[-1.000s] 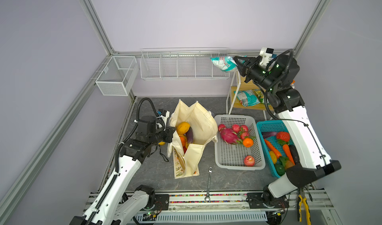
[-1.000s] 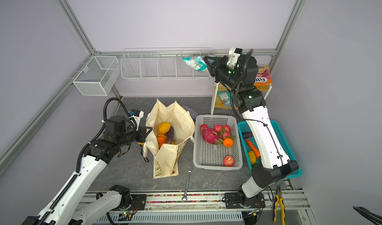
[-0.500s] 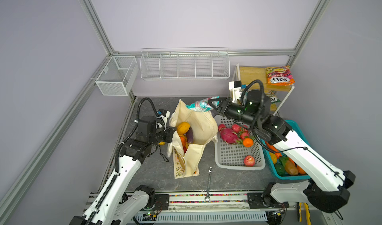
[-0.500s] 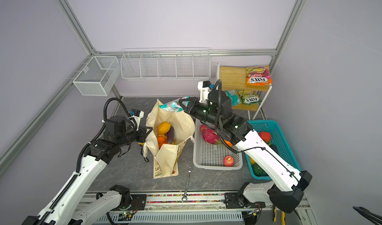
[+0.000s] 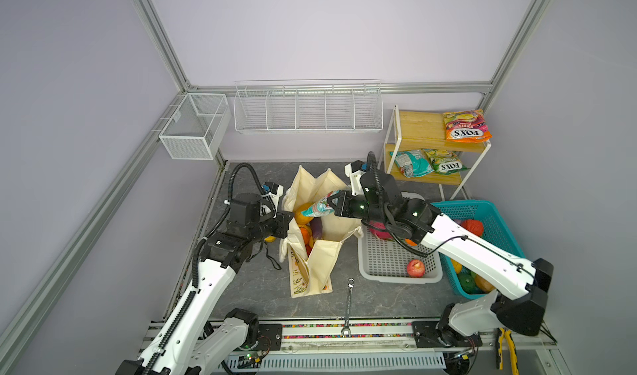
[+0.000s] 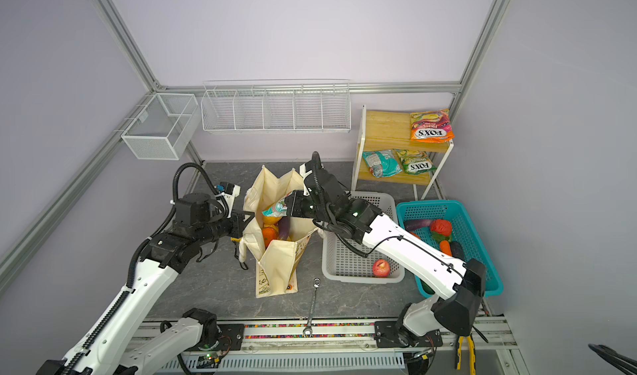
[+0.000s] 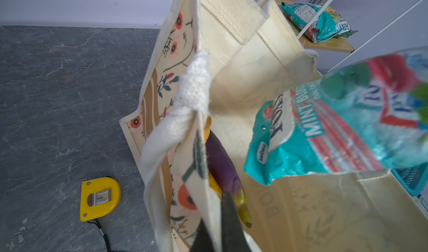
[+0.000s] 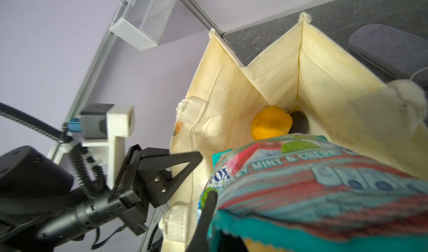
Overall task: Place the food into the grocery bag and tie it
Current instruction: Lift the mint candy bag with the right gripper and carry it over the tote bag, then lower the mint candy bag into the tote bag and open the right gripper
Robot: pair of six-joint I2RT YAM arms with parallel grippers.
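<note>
Left claw clamps the rim of the cream floral canvas tote bag to hold its mouth open, while right claw grips a glossy teal snack packet over the opening.

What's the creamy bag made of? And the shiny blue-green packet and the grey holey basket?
The grocery bag looks like matte cream canvas: coarse weave and frayed edges show. The teal packet seems thin plastic film, glossy and crinkled, with a zigzag-cut edge. The grey basket is probably moulded plastic: smooth, with even rows of holes.
</note>
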